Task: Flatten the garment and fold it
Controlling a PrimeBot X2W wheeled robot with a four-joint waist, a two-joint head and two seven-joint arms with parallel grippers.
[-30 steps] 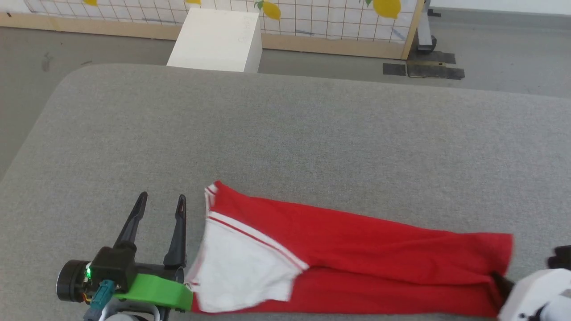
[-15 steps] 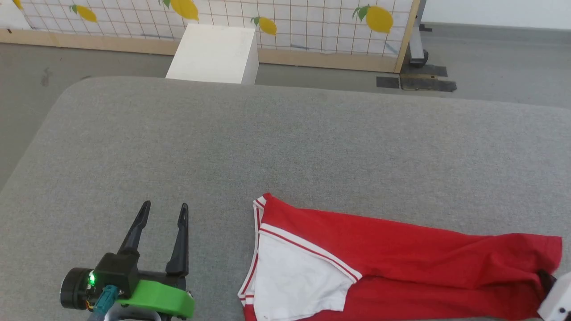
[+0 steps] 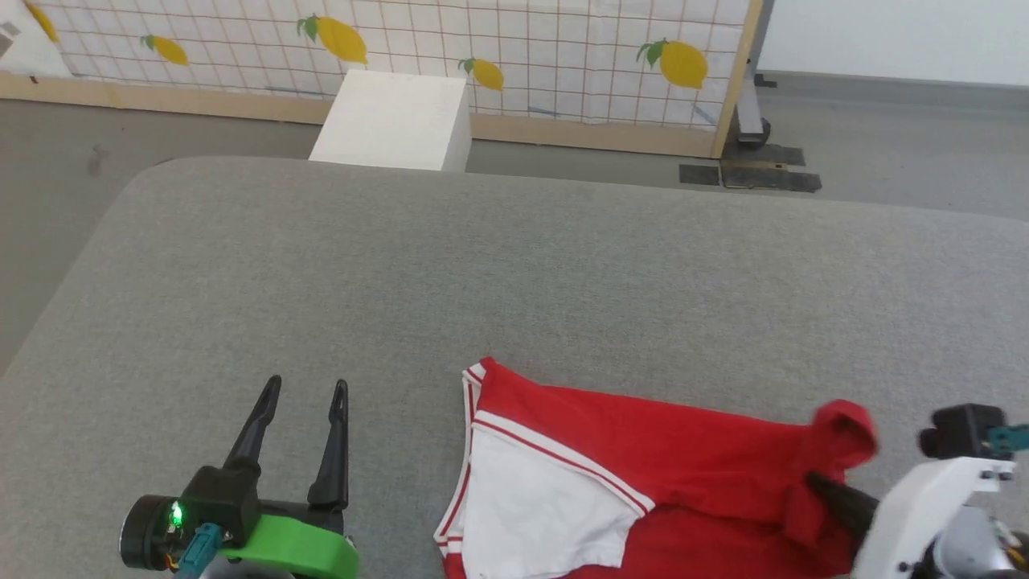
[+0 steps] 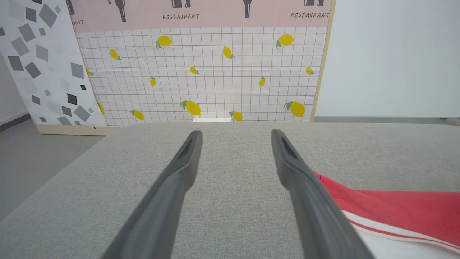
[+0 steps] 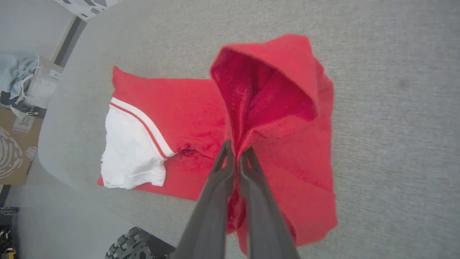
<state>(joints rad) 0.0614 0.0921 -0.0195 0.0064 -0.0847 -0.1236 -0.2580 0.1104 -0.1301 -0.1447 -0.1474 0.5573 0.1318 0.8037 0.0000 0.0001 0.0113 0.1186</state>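
The red jersey T-shirt [image 3: 643, 450] with a white, stripe-trimmed sleeve lies narrow on the grey fabric surface [image 3: 482, 265]; the right gripper [image 5: 235, 147] pinches its raised, bunched end; the left gripper [image 3: 308, 382] stands spread.

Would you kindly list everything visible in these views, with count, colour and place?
garment: one, red with a white sleeve, lying at the table's near edge, one end bunched up.
table: one, grey, fabric-covered, under the garment.
white box: one, white, on the floor beyond the table.
lemon panel: one, white grid with yellow lemons, behind the box.
cardboard box: one, brown, on the floor beside the table.
left gripper: one, dark fingers open, over bare table left of the garment.
right gripper: one, dark fingers shut on the garment's bunched end.
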